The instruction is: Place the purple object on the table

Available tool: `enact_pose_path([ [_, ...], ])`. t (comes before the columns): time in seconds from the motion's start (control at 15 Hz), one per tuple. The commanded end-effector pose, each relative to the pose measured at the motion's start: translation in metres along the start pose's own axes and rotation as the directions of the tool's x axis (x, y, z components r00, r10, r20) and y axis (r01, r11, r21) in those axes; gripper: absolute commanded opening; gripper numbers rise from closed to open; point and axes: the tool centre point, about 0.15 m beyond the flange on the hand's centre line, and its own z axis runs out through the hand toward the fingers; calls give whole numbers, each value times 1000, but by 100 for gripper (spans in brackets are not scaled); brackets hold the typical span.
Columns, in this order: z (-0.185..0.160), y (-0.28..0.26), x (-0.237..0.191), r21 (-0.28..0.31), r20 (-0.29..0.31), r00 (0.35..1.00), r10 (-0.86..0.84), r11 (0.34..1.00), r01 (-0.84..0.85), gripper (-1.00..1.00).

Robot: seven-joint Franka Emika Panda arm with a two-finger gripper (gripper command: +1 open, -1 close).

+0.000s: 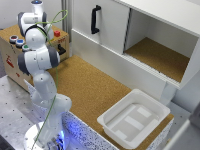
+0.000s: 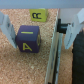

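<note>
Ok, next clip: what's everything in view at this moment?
cube: 1, purple with yellow markings, on cork below the fingers
cube: 1, yellow-green, dark letters, near the purple cube
table: 1, brown cork top, white speckled edge
tray: 1, white, on the table toward the exterior view's right
cabinet: 1, white, cork floor, open, behind the table
handle: 1, black, on the cabinet door
box: 1, wooden, coloured buttons on top, exterior view's left
cable: 1, green, along the arm
arm: 1, white, exterior view's left
gripper: 1, open, above the cubes
</note>
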Motion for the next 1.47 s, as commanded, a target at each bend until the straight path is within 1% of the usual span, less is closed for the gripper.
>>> enact_pose_path([
  [0.0, -7, -38, 33, -161, 168, 986, -1, 987, 28, 100],
  [0.13, -4, -44, 34, -158, 170, 985, 2, 987, 25, 100],
  [0.2, -4, -47, 34, -156, 167, 986, 0, 987, 26, -100],
  [0.4, -2, -53, 35, -160, 162, 987, -2, 987, 28, -100],
  [0.53, -2, -54, 35, -179, 157, 988, 1, 984, 27, -100],
  [0.6, -3, -55, 34, -205, 155, 988, 5, 978, 27, -100],
  [0.8, -7, -48, 28, -220, 156, 987, 38, 976, -3, -100],
  [0.87, -11, -43, 24, -227, 153, 986, 58, 974, -22, -100],
  [0.93, -17, -37, 20, -217, 145, 986, 77, 975, -44, -100],
  [1.07, -40, -22, 8, -236, 121, 985, 119, 968, -88, -100],
  [1.2, -63, -6, -6, -274, 112, 981, 156, 954, -120, -100],
  [1.27, -68, 3, -13, -266, 108, 980, 166, 955, -132, -100],
  [1.33, -72, 23, -23, -287, 113, 976, 183, 947, -144, -100],
  [1.4, -70, 41, -31, -280, 120, 975, 188, 948, -148, -100],
])
